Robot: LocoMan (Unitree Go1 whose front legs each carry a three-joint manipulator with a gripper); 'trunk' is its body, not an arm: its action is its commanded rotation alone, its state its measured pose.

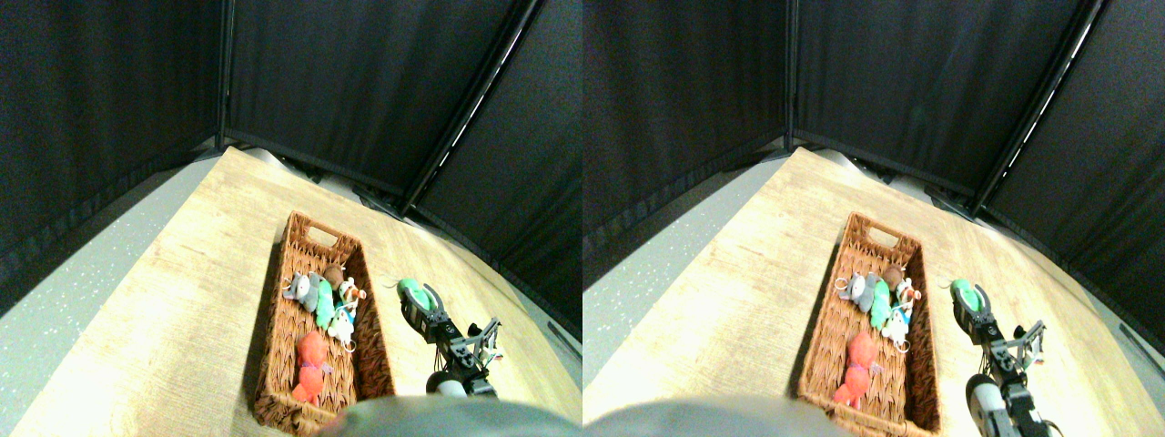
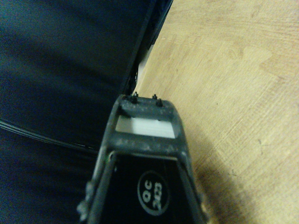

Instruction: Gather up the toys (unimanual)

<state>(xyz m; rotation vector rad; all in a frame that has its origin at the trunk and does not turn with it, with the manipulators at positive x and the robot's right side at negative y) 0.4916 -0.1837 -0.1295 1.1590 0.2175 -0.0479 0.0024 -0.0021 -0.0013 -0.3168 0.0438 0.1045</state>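
Now end effector (image 1: 417,297) on green toy (image 1: 414,291)

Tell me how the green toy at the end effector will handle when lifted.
The green toy looks plush, so it will probably squash and droop rather than stay rigid. Small and soft, it is likely light. Lying flat on the table, it seems unlikely to roll.

A brown woven basket (image 1: 369,350) sits on a pale, wood-grained worktop (image 1: 182,309). Inside it lie a grey toy (image 1: 301,289), a mint green toy (image 1: 324,305), a brown toy (image 1: 334,276), a white-with-blue toy (image 1: 344,323) and an orange-red toy (image 1: 311,364). The black tool (image 1: 420,299) is at another green toy (image 1: 415,292). Black curtains (image 1: 364,82) stand behind; the floor (image 1: 55,319) is grey with white speckles.
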